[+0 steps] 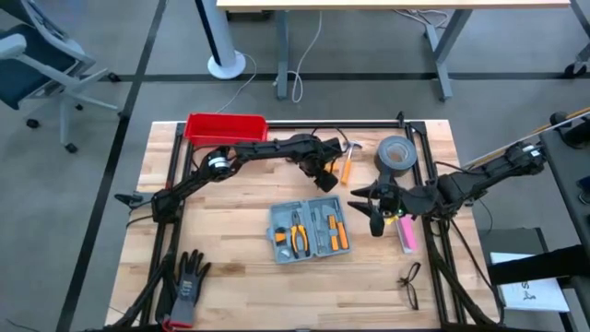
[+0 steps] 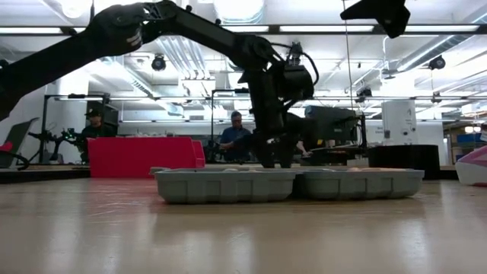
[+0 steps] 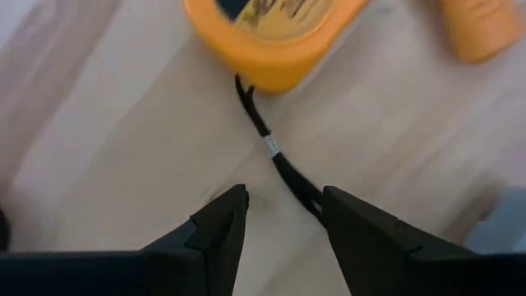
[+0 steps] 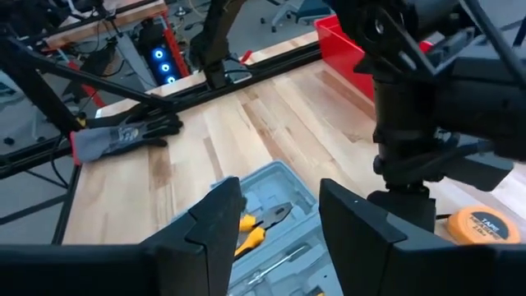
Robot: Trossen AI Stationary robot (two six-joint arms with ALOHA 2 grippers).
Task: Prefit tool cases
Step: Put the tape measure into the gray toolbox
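**High view: tape measure next**

We see the grey-blue plastic hinged tool case (image 1: 310,231) lying open mid-table. Our left gripper (image 3: 283,218), jaws apart, hovers over the round orange tape measure (image 3: 267,37); the grab needs lowering. The right gripper (image 1: 380,208), also apart, waits beside the case.

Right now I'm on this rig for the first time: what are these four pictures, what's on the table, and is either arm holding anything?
Two dark robot arms work at a wooden table. One picture looks down from above, one looks level across the tabletop, and one comes from each wrist. The grey-blue tool case lies open at the centre, with orange-handled tools inside. Around it lie a red bin, a tape roll, a hammer, black gloves, glasses and a pink item. The left gripper hangs open over an orange tape measure and its black cord, holding nothing. The right gripper is open and empty beside the case.
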